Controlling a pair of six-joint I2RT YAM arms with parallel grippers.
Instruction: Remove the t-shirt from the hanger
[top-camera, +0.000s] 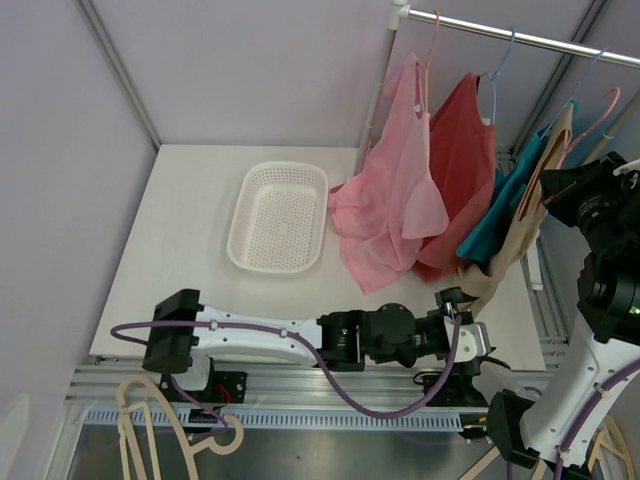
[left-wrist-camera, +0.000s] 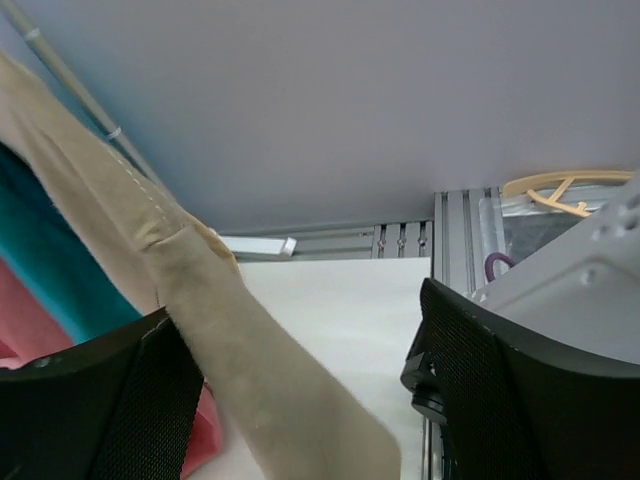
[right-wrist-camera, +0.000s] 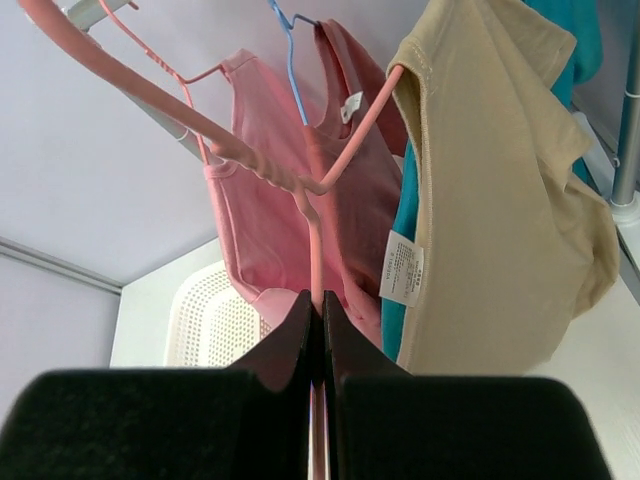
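Beige t-shirt (right-wrist-camera: 490, 200) hangs off one arm of a pink hanger (right-wrist-camera: 250, 155) toward the right of the clothes rail (top-camera: 520, 38), its lower fabric drooping down toward the tabletop (top-camera: 180, 260) under the rail. Your right claw (right-wrist-camera: 315, 330), up close beneath the rail, is pinched fully closed on a thin pink rod of that hanger. Your left claw (left-wrist-camera: 310, 400), low under the rail, gapes wide and grips nothing; the shirt's lower fabric runs between its fingers, against one and clear of the other. Leftward along the rail hang a teal shirt (top-camera: 495, 215), a red tank top (top-camera: 465, 160) and a pink tank top (top-camera: 395, 180). Left of the rail sits a white basket (top-camera: 240, 215).
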